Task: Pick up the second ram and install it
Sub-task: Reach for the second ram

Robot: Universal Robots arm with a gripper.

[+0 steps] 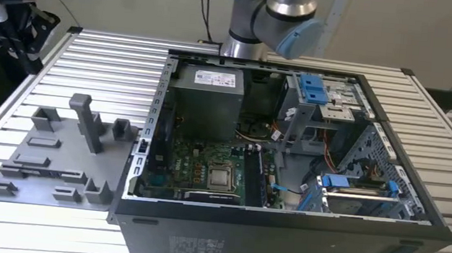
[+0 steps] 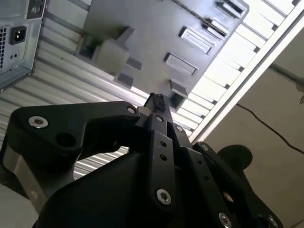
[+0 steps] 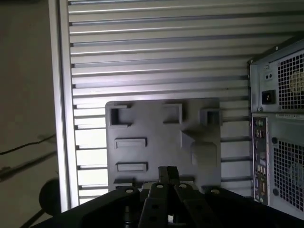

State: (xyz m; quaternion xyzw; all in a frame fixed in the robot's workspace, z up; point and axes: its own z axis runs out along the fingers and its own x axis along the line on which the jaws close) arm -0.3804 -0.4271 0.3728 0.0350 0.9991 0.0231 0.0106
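The jaws are pressing together at the tip of the gripper [image 2: 156,102], which is hanging well above the grey tray [image 3: 161,128] on the slatted table [image 3: 156,52]. The ram [image 1: 256,178] seems to be sitting slotted inside the open computer case [image 1: 282,231].

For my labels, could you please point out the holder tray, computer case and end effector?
holder tray [image 1: 73,160]: exterior view, flat base.
computer case [image 1: 281,244]: exterior view, near wall.
end effector [image 3: 167,171]: first wrist view, fingertip end.
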